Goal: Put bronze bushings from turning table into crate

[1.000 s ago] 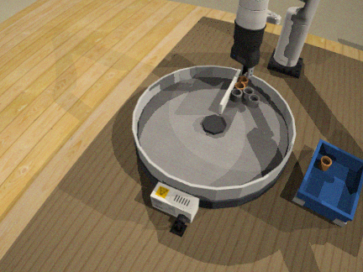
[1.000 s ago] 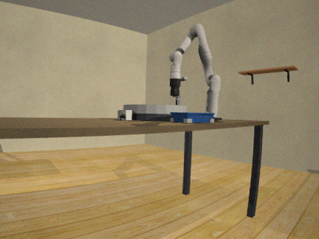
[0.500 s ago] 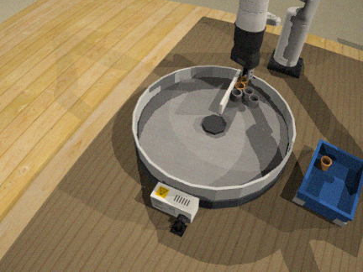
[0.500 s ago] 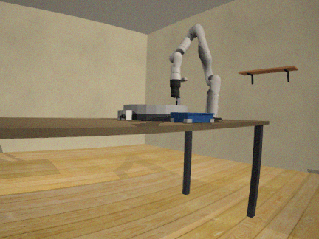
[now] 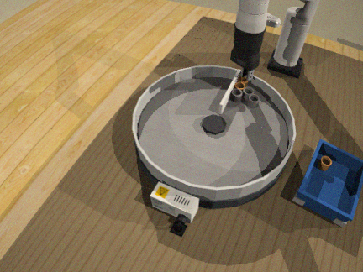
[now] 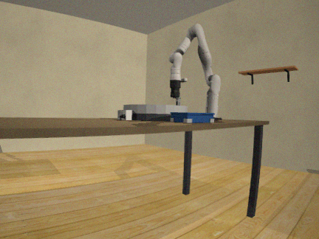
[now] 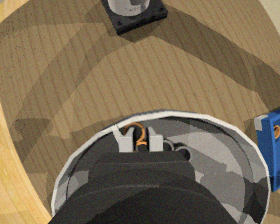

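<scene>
Looks like a bare test room set up as a small industrial workcell. Plain beige walls, plank wood floor (image 6: 111, 190), one empty wall shelf (image 6: 268, 71) at upper right of the exterior view. Single dark table (image 6: 92, 125) on black legs carries a motorised turning table (image 5: 143, 107) with a hazard-labelled drive box (image 5: 175, 200), a blue crate (image 5: 308, 200) and the arm's pedestal (image 5: 299, 70).
</scene>
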Tool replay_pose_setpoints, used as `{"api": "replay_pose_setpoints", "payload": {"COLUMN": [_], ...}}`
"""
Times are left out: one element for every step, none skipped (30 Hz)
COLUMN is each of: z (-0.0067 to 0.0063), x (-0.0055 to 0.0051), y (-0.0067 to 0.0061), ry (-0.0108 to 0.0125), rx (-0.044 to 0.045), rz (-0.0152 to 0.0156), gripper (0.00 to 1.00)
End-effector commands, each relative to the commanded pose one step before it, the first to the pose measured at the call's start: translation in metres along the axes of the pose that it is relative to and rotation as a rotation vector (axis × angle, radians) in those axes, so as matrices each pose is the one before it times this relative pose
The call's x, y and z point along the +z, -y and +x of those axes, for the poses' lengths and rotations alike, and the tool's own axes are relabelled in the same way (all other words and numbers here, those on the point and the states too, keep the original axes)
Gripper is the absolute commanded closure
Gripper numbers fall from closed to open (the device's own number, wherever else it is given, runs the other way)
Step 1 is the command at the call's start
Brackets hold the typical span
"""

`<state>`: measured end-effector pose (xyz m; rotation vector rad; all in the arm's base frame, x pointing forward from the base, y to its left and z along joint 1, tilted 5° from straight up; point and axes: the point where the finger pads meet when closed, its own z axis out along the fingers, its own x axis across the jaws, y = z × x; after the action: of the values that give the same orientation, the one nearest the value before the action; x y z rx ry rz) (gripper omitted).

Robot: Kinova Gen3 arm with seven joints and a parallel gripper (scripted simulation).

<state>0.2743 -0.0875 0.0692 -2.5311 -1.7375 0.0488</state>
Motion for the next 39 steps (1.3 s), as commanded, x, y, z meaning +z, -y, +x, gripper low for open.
{"api": "replay_pose_setpoints", "payload": {"z": [0.00003, 0.00000, 0.00000, 0.00000, 0.00000, 0.00000, 0.00000, 0.00000, 0.00000, 0.00000, 0.00000, 0.00000, 0.00000, 0.00000, 0.00000, 0.00000, 0.00000, 0.00000, 0.00000, 0.00000, 0.00000, 0.00000, 0.00000, 0.00000, 0.00000, 0.00000, 0.00000, 0.00000, 0.00000, 0.00000, 0.00000, 0.00000, 0.00000, 0.00000, 0.00000, 0.00000, 0.00000, 0.00000, 0.00000], "x": [0.00215, 0.00104, 0.00104, 0.00000, 0.00000, 0.00000, 0.00000, 0.00000, 0.00000, 0.00000, 0.00000, 0.00000, 0.00000, 0.00000, 0.00000, 0.00099, 0.00104, 0.00104, 0.00104, 0.00104, 0.00000, 0.00000, 0.00000, 0.00000, 0.00000, 0.00000, 0.00000, 0.00000, 0.00000, 0.00000, 0.00000, 0.00000, 0.00085, 0.00091, 0.00091, 0.00091, 0.00091, 0.00000, 0.00000], "y": [0.00016, 0.00001, 0.00001, 0.00000, 0.00000, 0.00000, 0.00000, 0.00000, 0.00000, 0.00000, 0.00000, 0.00000, 0.00000, 0.00000, 0.00000, -0.00002, 0.00001, 0.00001, 0.00001, 0.00001, 0.00000, 0.00000, 0.00000, 0.00000, 0.00000, 0.00000, 0.00000, 0.00000, 0.00000, 0.00000, 0.00000, 0.00000, -0.00003, 0.00000, 0.00000, 0.00000, 0.00000, 0.00000, 0.00000], "ry": [0.00002, 0.00000, 0.00000, 0.00000, 0.00000, 0.00000, 0.00000, 0.00000, 0.00000, 0.00000, 0.00000, 0.00000, 0.00000, 0.00000, 0.00000, 0.00000, 0.00000, 0.00000, 0.00000, 0.00000, 0.00000, 0.00000, 0.00000, 0.00000, 0.00000, 0.00000, 0.00000, 0.00000, 0.00000, 0.00000, 0.00000, 0.00000, 0.00000, 0.00000, 0.00000, 0.00000, 0.00000, 0.00000, 0.00000], "rx": [-0.00015, 0.00000, 0.00000, 0.00000, 0.00000, 0.00000, 0.00000, 0.00000, 0.00000, 0.00000, 0.00000, 0.00000, 0.00000, 0.00000, 0.00000, 0.00001, 0.00000, 0.00000, 0.00000, 0.00000, 0.00000, 0.00000, 0.00000, 0.00000, 0.00000, 0.00000, 0.00000, 0.00000, 0.00000, 0.00000, 0.00000, 0.00000, 0.00001, 0.00000, 0.00000, 0.00000, 0.00000, 0.00000, 0.00000], "rz": [0.00062, 0.00005, 0.00005, 0.00000, 0.00000, 0.00000, 0.00000, 0.00000, 0.00000, 0.00000, 0.00000, 0.00000, 0.00000, 0.00000, 0.00000, -0.00011, 0.00005, 0.00005, 0.00005, 0.00005, 0.00000, 0.00000, 0.00000, 0.00000, 0.00000, 0.00000, 0.00000, 0.00000, 0.00000, 0.00000, 0.00000, 0.00000, -0.00015, 0.00002, 0.00002, 0.00002, 0.00002, 0.00000, 0.00000], "gripper": [0.60, 0.60, 0.60, 0.60, 0.60, 0.60, 0.60, 0.60, 0.60, 0.60, 0.60, 0.60, 0.60, 0.60, 0.60, 0.60, 0.60, 0.60, 0.60, 0.60, 0.60, 0.60, 0.60, 0.60, 0.60, 0.60, 0.60, 0.60, 0.60, 0.60, 0.60, 0.60, 0.60, 0.60, 0.60, 0.60, 0.60, 0.60, 0.60]}}
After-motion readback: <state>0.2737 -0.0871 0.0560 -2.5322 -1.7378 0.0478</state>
